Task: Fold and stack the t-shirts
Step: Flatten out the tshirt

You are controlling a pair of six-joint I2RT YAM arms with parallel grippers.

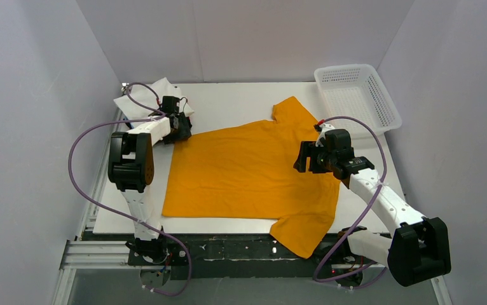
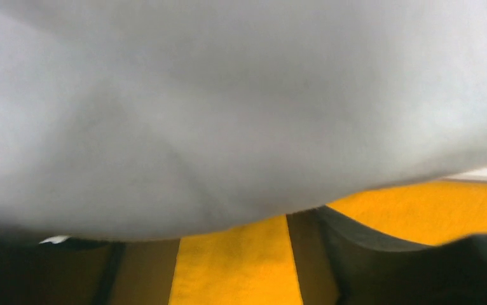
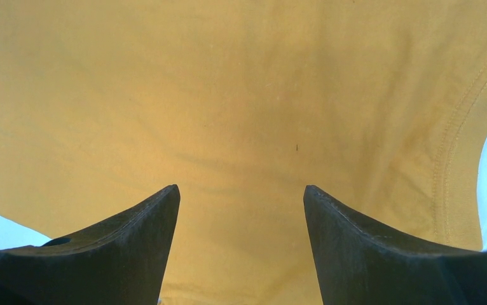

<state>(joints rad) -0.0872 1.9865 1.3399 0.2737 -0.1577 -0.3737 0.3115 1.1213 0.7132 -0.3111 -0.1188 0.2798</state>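
An orange-yellow t-shirt (image 1: 247, 171) lies spread flat on the white table (image 1: 228, 98), one sleeve toward the back and one hanging over the front edge. A folded white t-shirt (image 1: 155, 95) sits at the back left corner. My left gripper (image 1: 180, 130) is down at the orange shirt's back left corner, right beside the white one. In the left wrist view white cloth (image 2: 228, 95) fills the top, and orange cloth (image 2: 234, 267) shows between the parted jaws. My right gripper (image 3: 241, 190) is open over the orange shirt (image 3: 228, 95), near its collar seam (image 3: 457, 159), with nothing between its fingers.
A white plastic mesh basket (image 1: 355, 95) stands at the back right corner, tilted against the wall. Grey walls close in the table on three sides. Purple cables loop from both arms.
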